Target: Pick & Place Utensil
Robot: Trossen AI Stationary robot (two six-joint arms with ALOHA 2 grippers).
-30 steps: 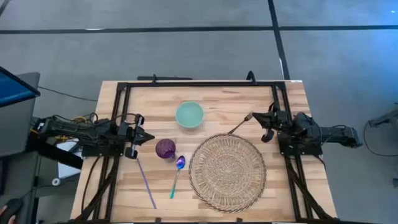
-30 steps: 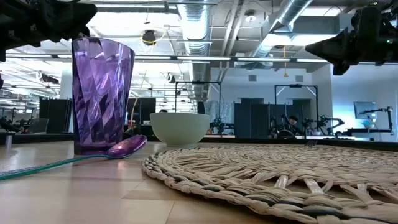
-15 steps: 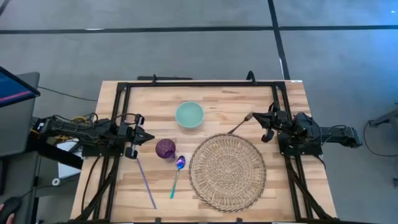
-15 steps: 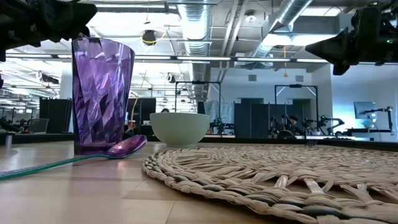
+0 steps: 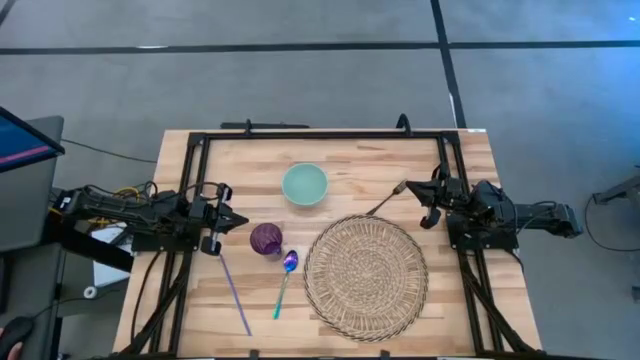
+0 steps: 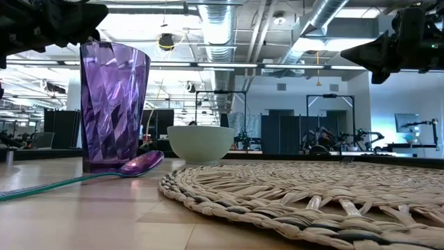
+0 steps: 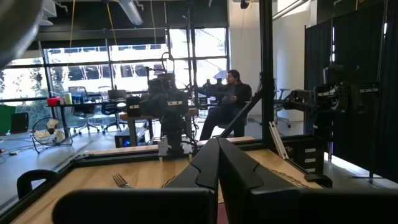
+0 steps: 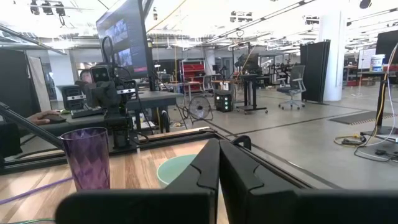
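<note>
A spoon (image 5: 283, 283) with a purple bowl and teal handle lies flat on the wood, its bowl beside the purple cup (image 5: 265, 239); it also shows in the low view as spoon (image 6: 139, 164). A purple straw-like stick (image 5: 234, 291) lies left of it. A fork (image 5: 384, 201) lies near the far rim of the woven mat (image 5: 365, 276). A pale green bowl (image 5: 304, 184) stands behind. My left gripper (image 5: 238, 221) hovers shut at the left, beside the cup. My right gripper (image 5: 420, 198) hovers shut at the right, near the fork's tines. Neither touches anything.
A black frame (image 5: 320, 133) borders the table's far and side edges. Bare wood lies along the near edge between stick and mat. In the left wrist view a person (image 7: 231, 99) sits in the room beyond the table; a hand (image 8: 37, 116) shows in the right wrist view.
</note>
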